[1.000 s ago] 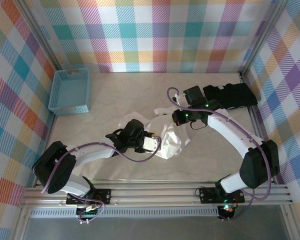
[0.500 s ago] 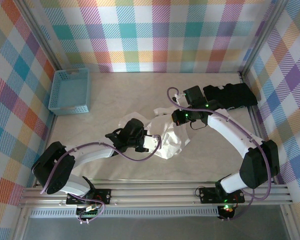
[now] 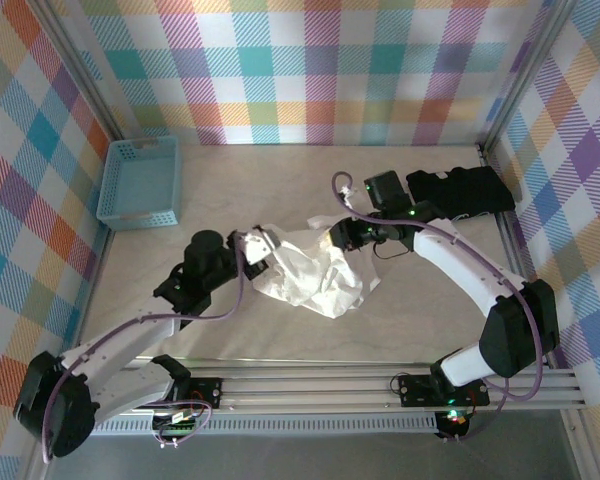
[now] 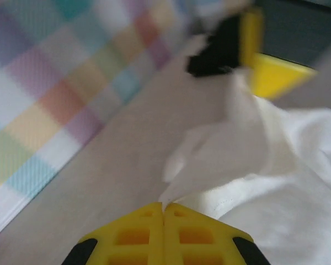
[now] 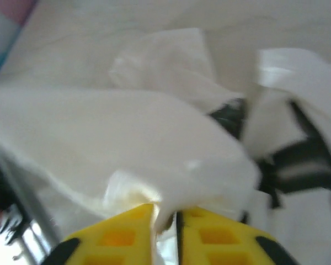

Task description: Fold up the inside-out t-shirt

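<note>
Spreading step: crumpled white cotton t-shirt, not yet flat.
Its 9 o'clock edge is clamped by the left gripper; the right gripper is barely parted, hold untellable; flattening is needed.

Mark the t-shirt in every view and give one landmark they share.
Top external: t-shirt crumpled mid-table.
Left wrist: right half, a corner pinched in the left tool.
Right wrist: across the middle, above the right tool.
Shared landmark: the beige table.

My left arm and right arm are white tubes with black joints, trailed by purple cables. My left end effector and right end effector have yellow, grid-pocketed fingers.
</note>
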Motion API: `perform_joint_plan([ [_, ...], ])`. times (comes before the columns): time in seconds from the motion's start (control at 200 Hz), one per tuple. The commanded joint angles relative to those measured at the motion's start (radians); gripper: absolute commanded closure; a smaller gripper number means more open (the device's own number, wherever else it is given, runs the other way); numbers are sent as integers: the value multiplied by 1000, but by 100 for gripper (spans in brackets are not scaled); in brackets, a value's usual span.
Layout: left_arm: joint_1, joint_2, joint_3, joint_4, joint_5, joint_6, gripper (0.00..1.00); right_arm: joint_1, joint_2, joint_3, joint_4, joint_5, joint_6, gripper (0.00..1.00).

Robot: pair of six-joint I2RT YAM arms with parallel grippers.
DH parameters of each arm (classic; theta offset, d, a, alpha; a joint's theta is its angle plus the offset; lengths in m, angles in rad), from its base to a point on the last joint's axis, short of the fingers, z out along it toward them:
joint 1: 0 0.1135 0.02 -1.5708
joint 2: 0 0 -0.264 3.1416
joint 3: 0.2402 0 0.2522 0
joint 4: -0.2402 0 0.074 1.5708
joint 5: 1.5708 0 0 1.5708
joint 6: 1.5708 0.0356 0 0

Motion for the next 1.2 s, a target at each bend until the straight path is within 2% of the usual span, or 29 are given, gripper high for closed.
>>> perform_joint_plan([
  [0.0, 50, -71, -34, 153, -300, -335, 100, 33, -44, -19, 31, -209, -39, 70],
  [0.06, 94, -118, -26, 108, -392, -447, 100, 32, -67, -33, -1, -144, -57, 62],
  [0.14, 145, -161, -12, 36, -423, -541, 100, 20, -114, -71, 7, -15, -43, 55],
  [0.215, 171, -174, 7, -20, -453, -596, 100, -22, -141, -112, 58, 81, 18, 52],
  [0.265, 184, -176, 18, -53, -474, -629, 100, -50, -131, -122, 72, 189, 52, 51],
  [0.32, 194, -176, 25, -77, -484, -653, 100, -59, -88, -106, 58, 320, 63, 51],
  [0.375, 200, -179, 31, -95, -481, -672, 100, -58, -27, -82, 44, 379, 58, 51],
  [0.64, 201, -173, 88, -214, -469, -753, 100, -62, 210, -16, 109, 371, 56, 48],
  [0.89, 200, -156, 112, -262, -435, -774, 100, -71, 286, 52, 160, 355, 22, 47],
  [1.195, 200, -159, 120, -279, -427, -772, 100, -71, 444, 185, 108, 375, -46, 42],
])
